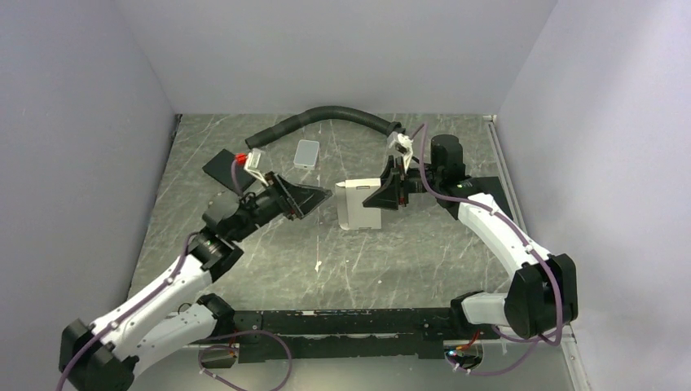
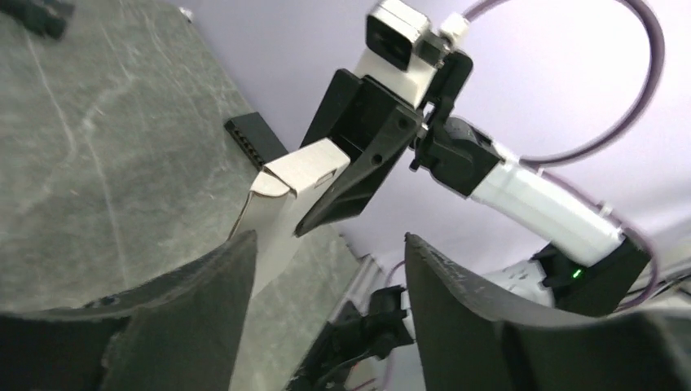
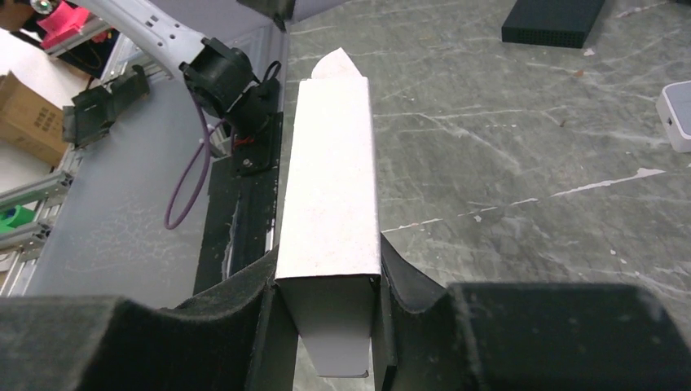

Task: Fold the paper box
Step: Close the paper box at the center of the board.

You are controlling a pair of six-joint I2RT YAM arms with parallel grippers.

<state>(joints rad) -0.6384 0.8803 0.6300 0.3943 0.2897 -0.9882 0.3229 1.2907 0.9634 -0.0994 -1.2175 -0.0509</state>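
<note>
The paper box is a slim white carton held well above the table's middle, with a tab flap sticking out at its left end. My right gripper is shut on it from the right. In the right wrist view both black fingers press the broad faces of the box at its near end, where the gripper holds it; a pointed flap shows at the far end. My left gripper is to the left of the box, apart from it. Its jaws stand open with nothing between them, facing the box.
A light grey rounded tile lies behind the box, and a flat black pad lies at the back left. A black corrugated hose arcs along the back. Another black slab lies under the right arm. Walls enclose three sides.
</note>
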